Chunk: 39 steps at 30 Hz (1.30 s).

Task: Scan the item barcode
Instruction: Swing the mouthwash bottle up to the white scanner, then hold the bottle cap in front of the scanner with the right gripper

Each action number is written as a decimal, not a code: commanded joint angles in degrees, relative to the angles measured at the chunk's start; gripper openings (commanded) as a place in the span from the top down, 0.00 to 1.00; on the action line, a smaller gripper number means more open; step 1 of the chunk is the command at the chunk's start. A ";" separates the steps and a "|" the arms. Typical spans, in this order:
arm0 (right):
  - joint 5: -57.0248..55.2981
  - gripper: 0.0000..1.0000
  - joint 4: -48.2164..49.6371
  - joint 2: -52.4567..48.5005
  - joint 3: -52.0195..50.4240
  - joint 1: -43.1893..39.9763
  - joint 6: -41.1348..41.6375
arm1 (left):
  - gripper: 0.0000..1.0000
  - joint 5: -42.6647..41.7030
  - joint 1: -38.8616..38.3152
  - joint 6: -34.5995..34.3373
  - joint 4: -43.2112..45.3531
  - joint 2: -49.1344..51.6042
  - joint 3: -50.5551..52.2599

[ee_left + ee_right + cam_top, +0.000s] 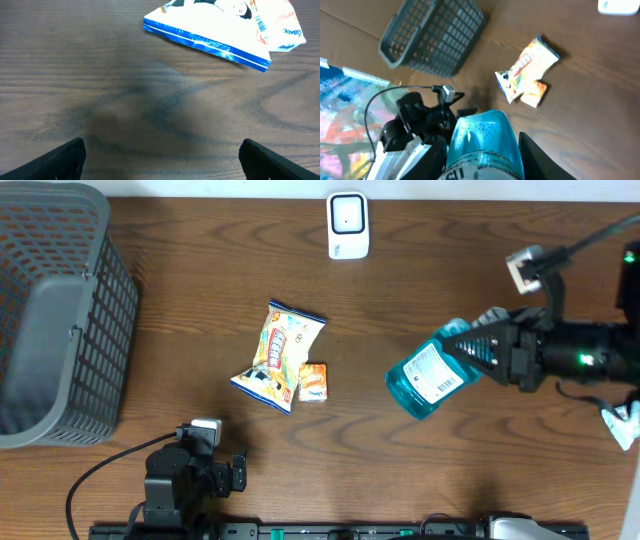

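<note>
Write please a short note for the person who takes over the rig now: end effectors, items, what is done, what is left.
Left end effector: open, empty, low over the table near the snack bag.
Right end effector: shut on the blue bottle, label facing up, right of centre.
Scanner: at the far edge, bottle not near it.
Orange packet lies beside the snack bag; basket at left.
Done: bottle grasped. Left: bring its barcode to the scanner.

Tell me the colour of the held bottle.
The bottle is translucent teal, clearest in right wrist view.
</note>
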State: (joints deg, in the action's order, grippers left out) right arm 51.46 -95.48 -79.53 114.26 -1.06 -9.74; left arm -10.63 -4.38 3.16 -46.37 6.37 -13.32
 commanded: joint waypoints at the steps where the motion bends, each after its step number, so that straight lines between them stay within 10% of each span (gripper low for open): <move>1: -2.03 0.87 3.85 -1.11 -3.32 -0.13 0.20 | 0.02 -0.50 0.20 -0.04 -1.38 -0.17 0.02; 11: -10.78 0.86 21.84 -2.91 -12.94 2.32 3.65 | 0.02 -0.50 0.20 -0.04 -1.38 -0.17 0.02; 18: -42.42 0.87 33.40 -6.45 -13.25 9.14 18.64 | 0.02 -0.50 0.20 -0.04 -1.38 -0.17 0.02; 32: -85.29 0.86 56.13 -24.00 -13.16 26.40 18.51 | 0.02 -0.50 0.20 -0.04 -1.38 -0.17 0.02; 39: -95.45 0.95 77.50 -32.33 -13.00 30.95 5.44 | 0.02 -0.50 0.20 -0.04 -1.38 -0.17 0.02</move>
State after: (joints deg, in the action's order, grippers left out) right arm -33.63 -23.16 -110.83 100.25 28.01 3.49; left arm -10.61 -4.38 3.16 -46.35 6.37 -13.32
